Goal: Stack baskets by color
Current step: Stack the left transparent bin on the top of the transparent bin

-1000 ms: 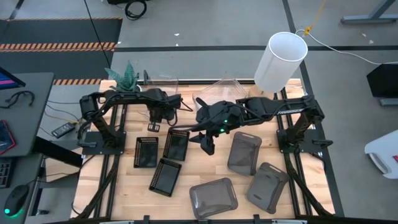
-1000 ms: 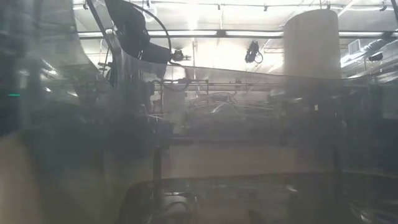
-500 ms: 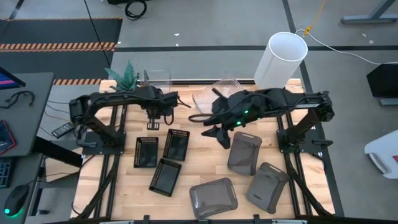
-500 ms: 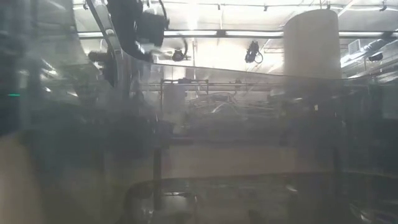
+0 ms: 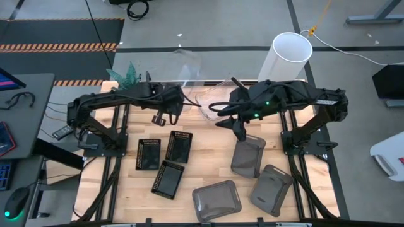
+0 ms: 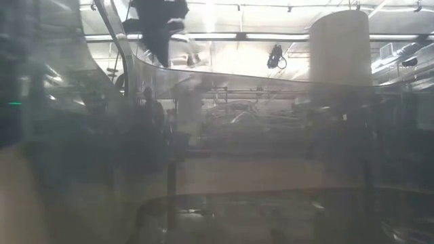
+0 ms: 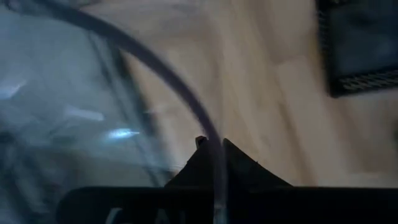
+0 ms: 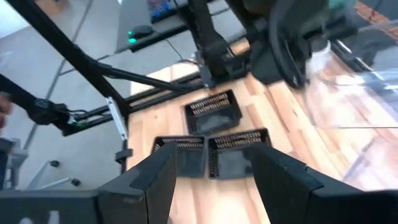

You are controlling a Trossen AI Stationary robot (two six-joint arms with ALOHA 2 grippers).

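Observation:
My left gripper (image 5: pixel 169 108) (image 7: pixel 211 144) is shut on a large clear basket (image 5: pixel 189 69) (image 7: pixel 62 112), raised and tilted over the table's far middle. In the low view this gripper (image 6: pixel 161 27) shows at the top. Another clear basket (image 5: pixel 213 102) lies on the table below. Three black perforated baskets (image 5: pixel 148 153) (image 5: pixel 178 146) (image 5: pixel 167 178) rest flat on the wood at near left. Three smoky grey baskets (image 5: pixel 247 154) (image 5: pixel 216 200) (image 5: pixel 271 189) lie at near right. My right gripper (image 5: pixel 238 129) (image 8: pixel 211 180) hangs open above the table's middle, holding nothing. My left gripper pinches the clear basket's rim (image 7: pixel 214 163) between its two fingers, and the thin edge runs out from between their tips. The fingers slant down from the table's left side. The basket is lifted clear of the table and tilted.
A tall white cylinder (image 5: pixel 287 60) stands at the far right and a small potted plant (image 5: pixel 126 75) at the far left. Bare wood (image 5: pixel 208 161) lies between the black and grey baskets. The low view looks through a translucent basket wall (image 6: pixel 271 203).
My left gripper has risen and tipped, and the clear basket has come up off the table with it, now higher and more tilted. My right gripper has drawn back toward the table's right edge and risen a little, still open.

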